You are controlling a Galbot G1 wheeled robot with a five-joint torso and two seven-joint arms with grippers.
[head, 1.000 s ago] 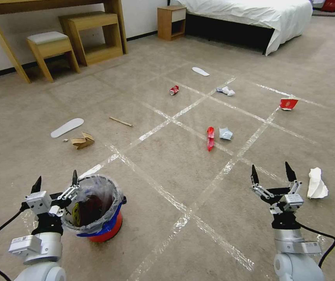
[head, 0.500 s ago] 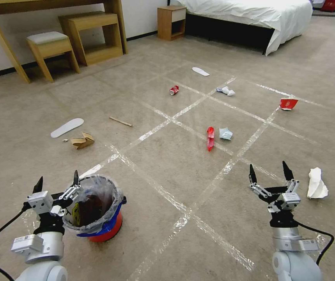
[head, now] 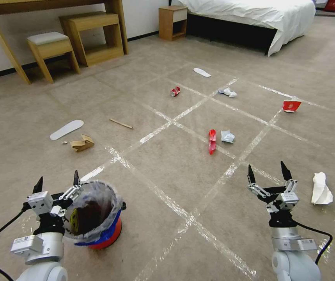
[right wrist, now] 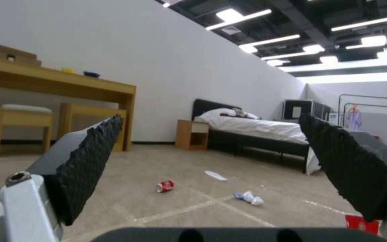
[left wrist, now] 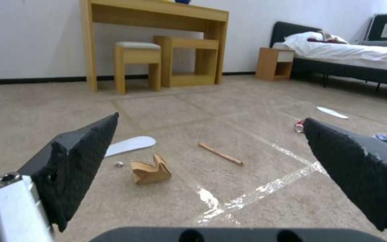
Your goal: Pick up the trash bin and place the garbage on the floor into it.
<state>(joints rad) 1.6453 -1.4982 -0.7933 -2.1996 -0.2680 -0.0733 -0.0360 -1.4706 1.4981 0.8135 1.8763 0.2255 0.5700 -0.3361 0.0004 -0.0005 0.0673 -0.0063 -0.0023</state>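
Left gripper (head: 56, 182): low at about 7 o'clock in the head view, fingers spread wide with nothing between them — its right-hand finger stands just beside the bin's rim.
Right gripper (head: 269, 173): low at about 5 o'clock, fingers spread apart over bare carpet, holding nothing.
Trash bin (head: 97, 218): upright on the floor (head: 167, 171) at 7 o'clock, red base, blue band, crinkled clear liner over the rim; dark and yellow items lie inside.
Near garbage: crumpled white paper (head: 321, 189) at 4 o'clock, near the right gripper; cardboard scrap (head: 81, 143), white insole (head: 66, 129) and wooden stick (head: 120, 123) around 10 o'clock.
Middle garbage: red wrapper (head: 212, 141) just beside a pale paper ball (head: 227, 136), on a tape line near centre.
Far garbage: crushed can (head: 174, 91), second insole (head: 202, 72), paper wad (head: 228, 92) toward 12 o'clock — red-white carton (head: 291, 105) at 2 o'clock.
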